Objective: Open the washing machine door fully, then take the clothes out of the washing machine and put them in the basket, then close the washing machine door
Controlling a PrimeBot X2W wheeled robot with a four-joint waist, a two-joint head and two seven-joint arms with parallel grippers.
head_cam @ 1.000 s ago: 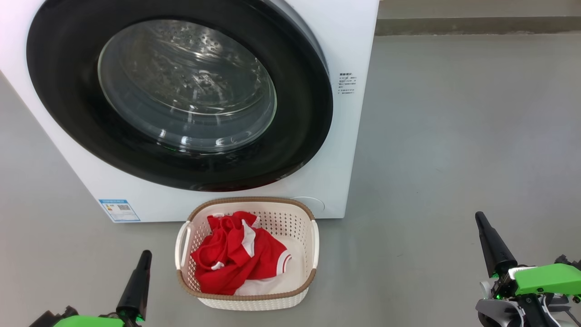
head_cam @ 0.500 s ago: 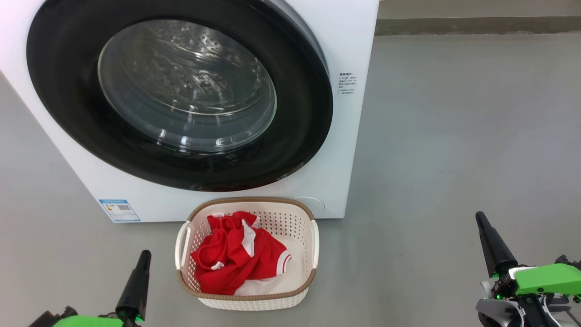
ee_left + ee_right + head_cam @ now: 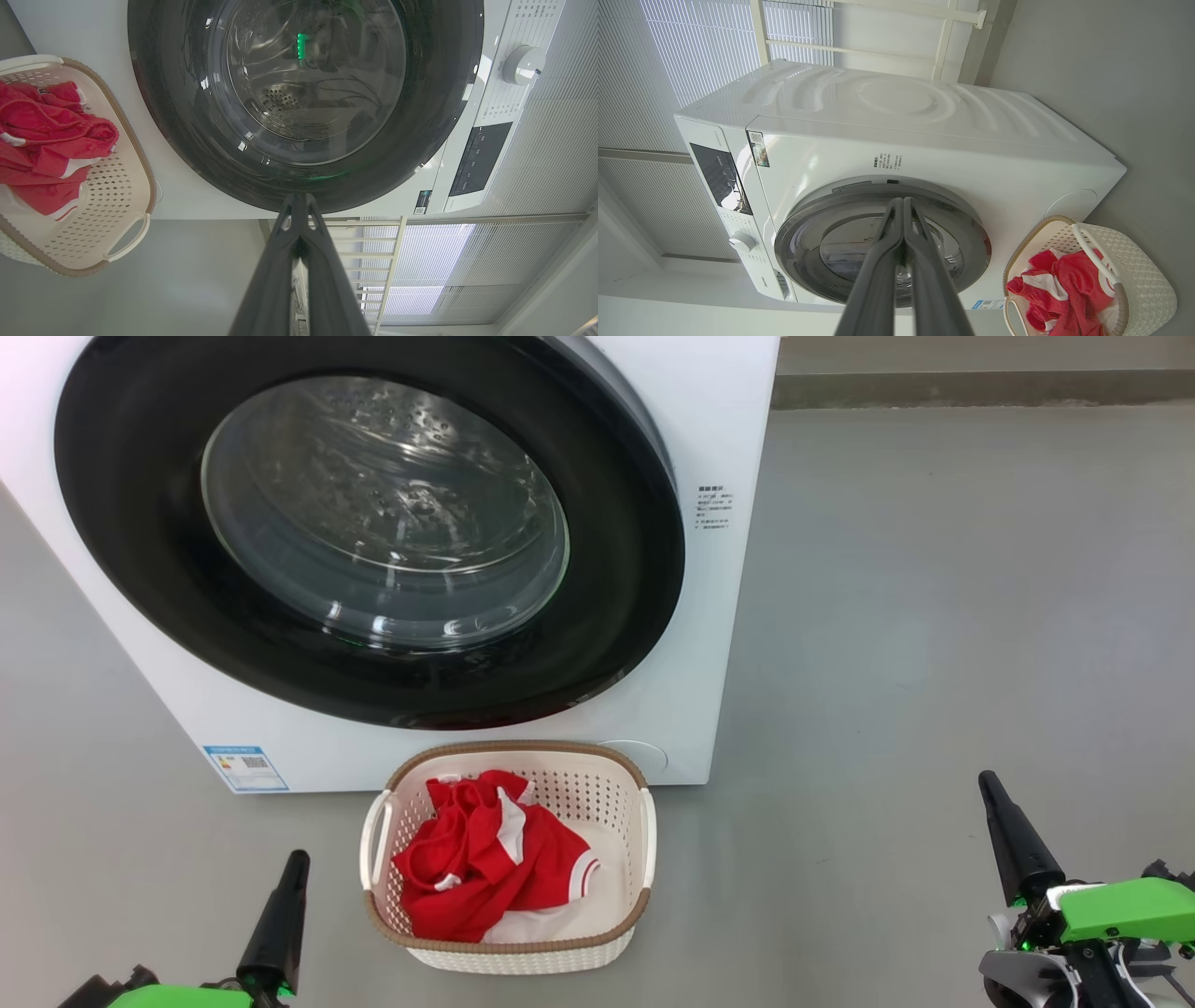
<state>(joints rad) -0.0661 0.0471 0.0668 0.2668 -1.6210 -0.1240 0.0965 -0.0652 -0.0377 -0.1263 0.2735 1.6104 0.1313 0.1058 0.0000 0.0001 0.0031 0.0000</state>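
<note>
Risk, door: I judged the washing machine door flush against the washing machine, but no view confirmed the latch; unlatched, it could drift open.
Risk, basket: a careless swing of my left gripper could knock the basket across the floor.
Clothes: heaped inside the basket, which stood at the machine's front edge.
Left gripper: low, fingers together, empty, near the basket's left handle.
Right gripper: low, fingers together, empty, well apart from the basket.

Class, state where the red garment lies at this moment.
Head view, lower middle: the clothes lie inside the basket, on the floor just before the washing machine door.
</note>
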